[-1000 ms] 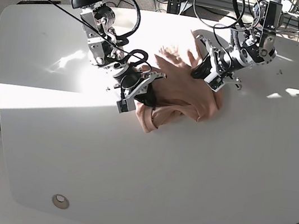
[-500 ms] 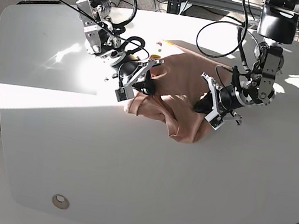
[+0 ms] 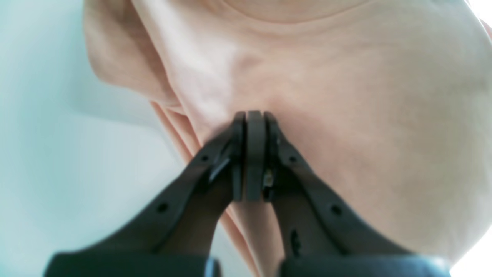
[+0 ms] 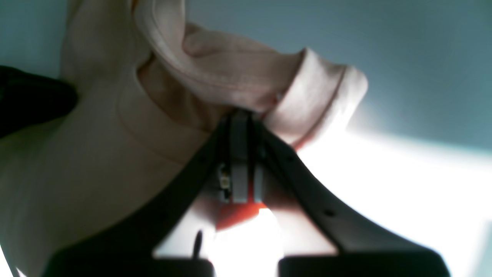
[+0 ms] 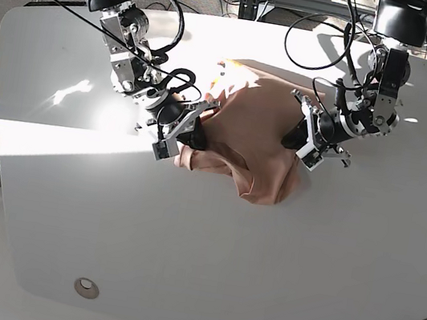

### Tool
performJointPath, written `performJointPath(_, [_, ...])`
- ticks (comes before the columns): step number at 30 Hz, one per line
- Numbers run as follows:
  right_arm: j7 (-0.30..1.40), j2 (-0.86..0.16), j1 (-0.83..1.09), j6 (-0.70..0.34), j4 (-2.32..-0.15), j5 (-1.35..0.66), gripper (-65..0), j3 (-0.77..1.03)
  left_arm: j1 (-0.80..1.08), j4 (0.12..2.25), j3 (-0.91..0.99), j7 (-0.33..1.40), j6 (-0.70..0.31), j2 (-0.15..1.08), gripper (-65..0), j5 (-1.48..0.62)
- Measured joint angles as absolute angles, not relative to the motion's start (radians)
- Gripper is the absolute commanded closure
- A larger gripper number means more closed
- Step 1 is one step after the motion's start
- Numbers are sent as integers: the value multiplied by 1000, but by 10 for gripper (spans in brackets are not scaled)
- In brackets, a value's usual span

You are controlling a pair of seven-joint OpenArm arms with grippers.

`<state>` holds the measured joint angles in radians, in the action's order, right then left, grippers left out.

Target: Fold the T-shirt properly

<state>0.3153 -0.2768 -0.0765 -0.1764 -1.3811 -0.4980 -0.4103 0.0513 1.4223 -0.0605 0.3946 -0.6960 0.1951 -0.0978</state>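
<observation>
Base view is showing us working over a white table (image 5: pixel 206 256), with the T-shirt (image 5: pixel 253 138) lying bunched near the far middle of it, between our two arms. We are pinching it from both sides. Our left gripper (image 5: pixel 292 137), on that view's right, is closed tight on a fold of the cloth; its wrist camera is showing the jaws pressed together with the fabric gathered at their tips (image 3: pixel 251 115). Our right gripper (image 5: pixel 194 137), on the view's left, is likewise clamped shut, and its own camera is showing a hemmed edge curling over the closed tips (image 4: pixel 240 115).

We are judging the shirt to be far from folded: it is crumpled, with a lobe drooping toward the near edge. To do this step well, we are thinking the two pinches should draw apart evenly so the cloth tightens without twisting, then lower together so it lies flat before any crease is made. The thin cloth is likely to slip or drag, so a slow, level pull seems wise.

Strong sunlight is cutting across the tabletop, leaving a bright band at the left. Beyond the far edge, cables (image 5: pixel 318 14) and metal framing are crowding the floor.
</observation>
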Motion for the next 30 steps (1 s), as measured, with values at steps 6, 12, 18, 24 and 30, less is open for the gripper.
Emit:
performJointPath(6, [306, -274, -109, -185, -1340, -502, 0, -413, 89, 1430, -59, 373, -693, 193, 0, -109])
performJointPath(12, [269, -274, -130, -187, -1294, -501, 0, -413, 139, 1478, -61, 376, -696, 172, 0, -109])
performJointPath(18, [294, -287, -135, -168, -1366, -493, 0, -414, 134, 1535, 32, 403, -699, 175, 0, -95])
performJointPath(24, [243, -381, -131, -71, -1504, -439, 0, -413, 51, 1608, 172, 373, -697, 171, 0, -94])
performJointPath(30, [-3, -369, 1, 2, -1514, -217, 0, -321, 107, 1572, 199, 25, -528, 168, 0, -66])
